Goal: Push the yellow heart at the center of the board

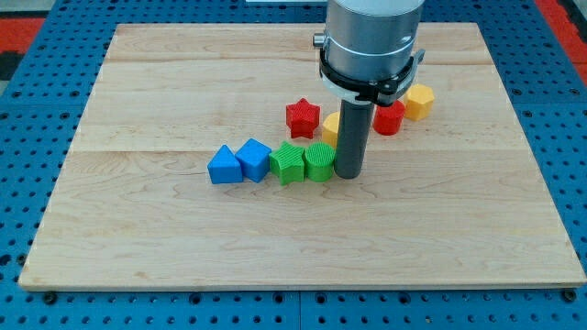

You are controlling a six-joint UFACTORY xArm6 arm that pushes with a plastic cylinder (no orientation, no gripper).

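Note:
The yellow heart (330,127) lies near the board's middle, mostly hidden behind my rod; only its left edge shows. My tip (348,174) rests on the board just below the heart and touches the right side of a green block (319,161). A second green block (287,163) sits to the left of the first. Two blue blocks (254,158) (223,166) continue the row to the left. A red star (302,116) lies above the row, left of the heart.
A red block (389,118) and a yellow hexagonal block (418,102) lie to the right of my rod. The wooden board (138,229) sits on a blue perforated table. The arm's grey body (370,41) hangs over the board's upper middle.

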